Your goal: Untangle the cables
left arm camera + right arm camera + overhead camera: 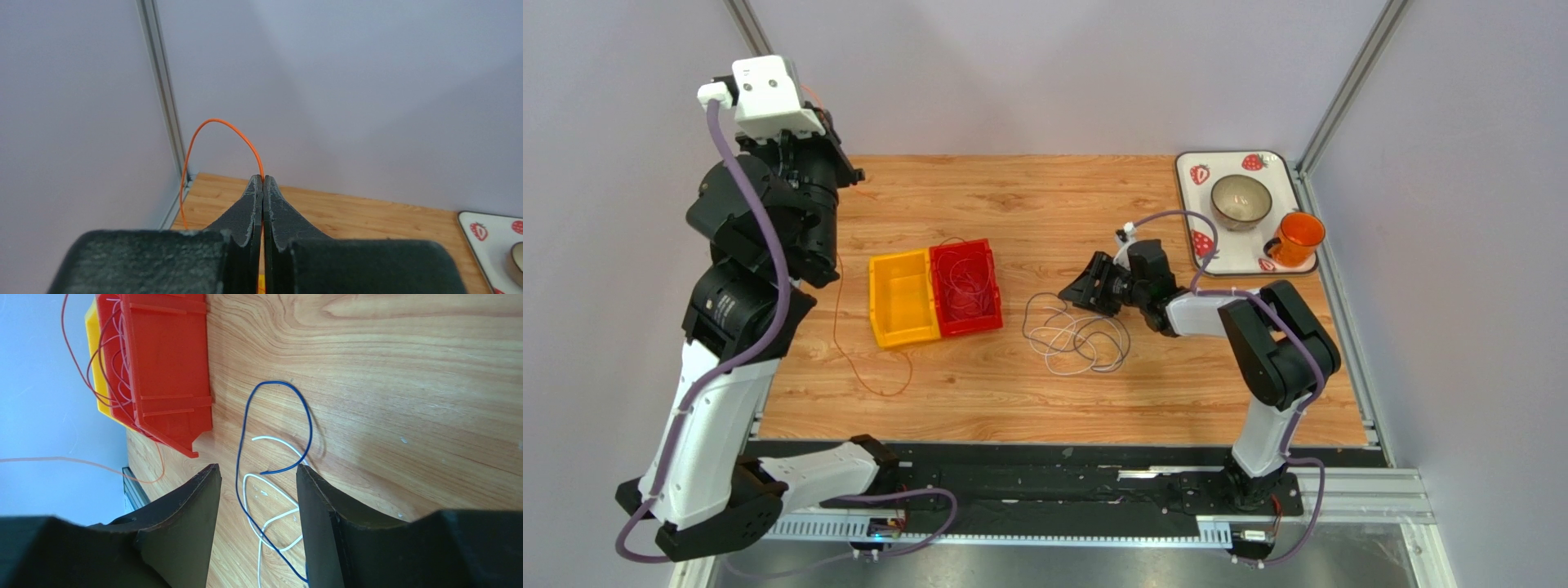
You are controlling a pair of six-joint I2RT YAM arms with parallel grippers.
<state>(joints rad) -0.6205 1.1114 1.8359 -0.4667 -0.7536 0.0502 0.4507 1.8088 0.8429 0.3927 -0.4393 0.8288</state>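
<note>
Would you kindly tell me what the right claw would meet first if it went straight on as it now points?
Probably the blue cable and white cable lying on the table ahead of the open right claw; the red bin sits further off to one side. Depth is uncertain.

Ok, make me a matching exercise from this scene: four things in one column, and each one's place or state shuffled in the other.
Things
1. left tool
2. right tool
3. red bin
4. orange cup

Places or states
A. stands on the strawberry tray
B. shut on the orange cable
C. open, pointing at the blue cable and white cable
D. sits against the yellow bin

Pairs: 1-B, 2-C, 3-D, 4-A
</note>
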